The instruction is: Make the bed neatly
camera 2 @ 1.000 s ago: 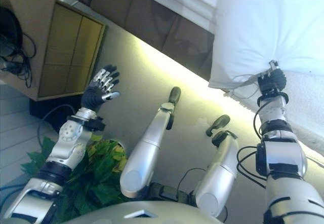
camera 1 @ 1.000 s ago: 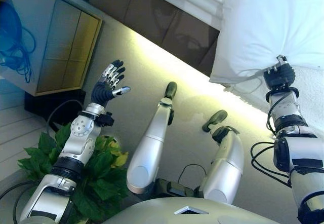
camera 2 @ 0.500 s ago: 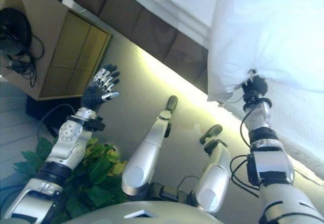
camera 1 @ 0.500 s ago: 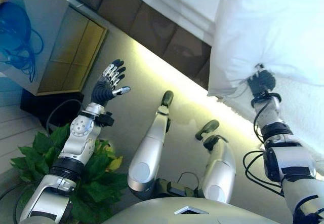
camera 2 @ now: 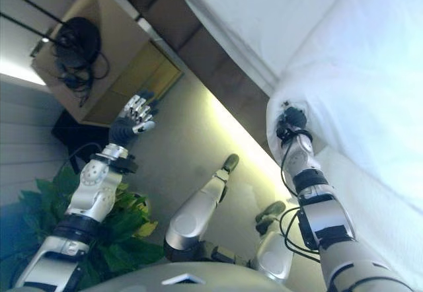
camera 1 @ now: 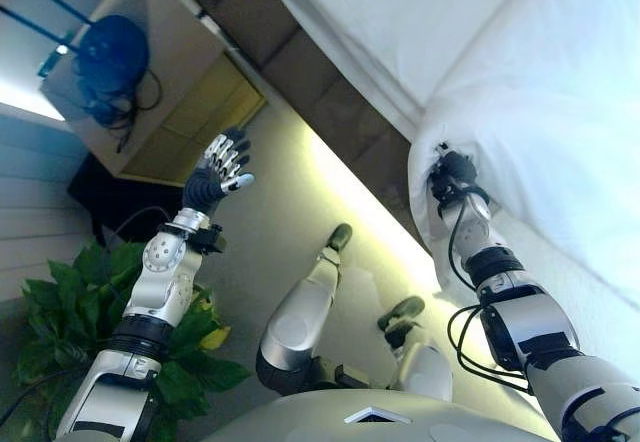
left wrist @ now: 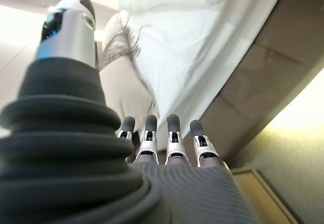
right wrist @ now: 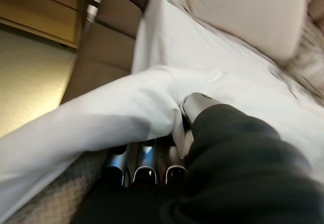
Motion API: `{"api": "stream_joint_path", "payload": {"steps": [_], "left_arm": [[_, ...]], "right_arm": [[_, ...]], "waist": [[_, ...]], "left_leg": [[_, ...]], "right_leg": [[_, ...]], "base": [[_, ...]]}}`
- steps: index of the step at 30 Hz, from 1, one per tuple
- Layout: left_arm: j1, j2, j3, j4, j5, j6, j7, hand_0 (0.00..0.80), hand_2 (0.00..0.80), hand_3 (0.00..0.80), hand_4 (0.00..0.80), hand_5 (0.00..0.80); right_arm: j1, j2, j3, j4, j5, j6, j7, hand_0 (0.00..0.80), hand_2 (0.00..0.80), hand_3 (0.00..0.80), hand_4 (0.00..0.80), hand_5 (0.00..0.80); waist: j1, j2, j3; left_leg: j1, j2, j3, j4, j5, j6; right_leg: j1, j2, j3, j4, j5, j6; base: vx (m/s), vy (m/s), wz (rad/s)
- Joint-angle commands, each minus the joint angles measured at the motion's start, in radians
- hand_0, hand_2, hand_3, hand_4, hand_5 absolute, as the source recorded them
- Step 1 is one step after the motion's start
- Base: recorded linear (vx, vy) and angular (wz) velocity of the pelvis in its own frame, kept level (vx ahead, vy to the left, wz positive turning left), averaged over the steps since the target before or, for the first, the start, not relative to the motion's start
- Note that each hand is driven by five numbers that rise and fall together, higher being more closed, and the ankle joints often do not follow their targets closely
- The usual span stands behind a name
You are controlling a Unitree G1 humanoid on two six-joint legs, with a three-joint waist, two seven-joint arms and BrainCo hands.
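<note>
Right hand point(camera 1: 447, 170) pinches the duvet point(camera 1: 560, 112) corner; next, draw it up the bed point(camera 1: 380, 22). Left hand point(camera 1: 218, 170) spread, idle.

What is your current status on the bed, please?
Right hand shut on white duvet at its corner. Left hand open, raised clear of bed. Nothing in the way.

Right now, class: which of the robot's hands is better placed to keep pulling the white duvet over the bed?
The right hand: it is curled round the white duvet's edge. The left hand hangs open, off the bed.
</note>
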Motion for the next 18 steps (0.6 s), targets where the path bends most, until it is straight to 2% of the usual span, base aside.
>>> {"api": "stream_joint_path", "payload": {"steps": [1, 6, 10, 11, 12, 13, 18], "left_arm": [[0.03, 0.017, 0.001, -0.006, -0.035, -0.026, -0.056, 0.0, 0.0, 0.0, 0.0, 0.0], [0.039, 0.013, 0.011, 0.001, -0.022, -0.02, -0.082, 0.0, 0.0, 0.0, 0.0, 0.0], [0.042, 0.004, 0.013, -0.006, -0.012, -0.022, -0.077, 0.0, 0.0, 0.0, 0.0, 0.0], [0.04, 0.003, 0.011, -0.004, -0.012, -0.024, -0.075, 0.0, 0.0, 0.0, 0.0, 0.0], [0.037, 0.002, 0.008, -0.002, -0.011, -0.024, -0.074, 0.0, 0.0, 0.0, 0.0, 0.0], [0.036, 0.003, 0.009, -0.002, -0.01, -0.024, -0.074, 0.0, 0.0, 0.0, 0.0, 0.0], [0.033, 0.012, 0.016, 0.011, -0.008, -0.035, -0.076, 0.0, 0.0, 0.0, 0.0, 0.0]], "right_arm": [[-0.083, 0.085, 0.042, -0.068, -0.051, 0.001, 0.058, 0.8, 0.8, 0.8, 0.8, 0.8], [-0.105, 0.119, 0.07, -0.016, -0.057, 0.006, 0.057, 0.8, 0.8, 0.8, 0.8, 0.8], [-0.095, 0.126, 0.096, -0.012, -0.075, 0.018, 0.05, 0.8, 0.8, 0.8, 0.8, 0.8], [-0.096, 0.123, 0.098, -0.004, -0.07, 0.019, 0.055, 0.659, 0.659, 0.659, 0.659, 0.659], [-0.096, 0.12, 0.095, 0.007, -0.057, 0.018, 0.057, 0.26, 0.26, 0.26, 0.26, 0.26], [-0.093, 0.117, 0.09, 0.011, -0.051, 0.023, 0.064, 0.0, 0.0, 0.0, 0.0, 0.0], [-0.062, 0.097, 0.066, 0.04, -0.025, 0.062, 0.11, 0.0, 0.0, 0.0, 0.0, 0.0]], "waist": [[0.062, -0.051, -0.091], [0.092, -0.061, -0.084], [0.095, -0.067, -0.077], [0.095, -0.069, -0.077], [0.095, -0.071, -0.077], [0.093, -0.072, -0.076], [0.079, -0.083, -0.076]], "left_leg": [[-0.083, 0.036, -0.004, 0.018, 0.029, -0.062], [-0.087, 0.025, -0.019, 0.025, 0.033, -0.065], [-0.095, 0.02, -0.02, 0.022, 0.043, -0.065], [-0.096, 0.02, -0.019, 0.02, 0.044, -0.065], [-0.098, 0.02, -0.018, 0.021, 0.044, -0.064], [-0.099, 0.02, -0.017, 0.023, 0.044, -0.065], [-0.092, 0.028, -0.009, 0.022, 0.039, -0.066]], "right_leg": [[0.11, -0.101, -0.004, -0.088, 0.144, 0.04], [0.129, -0.096, -0.02, -0.09, 0.144, 0.038], [0.132, -0.088, -0.015, -0.103, 0.151, 0.037], [0.133, -0.087, -0.015, -0.107, 0.152, 0.038], [0.132, -0.087, -0.015, -0.108, 0.154, 0.038], [0.131, -0.087, -0.014, -0.107, 0.155, 0.037], [0.125, -0.082, -0.002, -0.109, 0.163, 0.04]], "base": [[0.091, 0.033, 0.42], [0.07, 0.018, 0.31], [-0.001, 0.007, 0.02], [-0.038, -0.005, -0.01], [-0.034, -0.014, -0.01], [-0.032, -0.022, -0.01], [-0.011, -0.021, -0.01]]}}
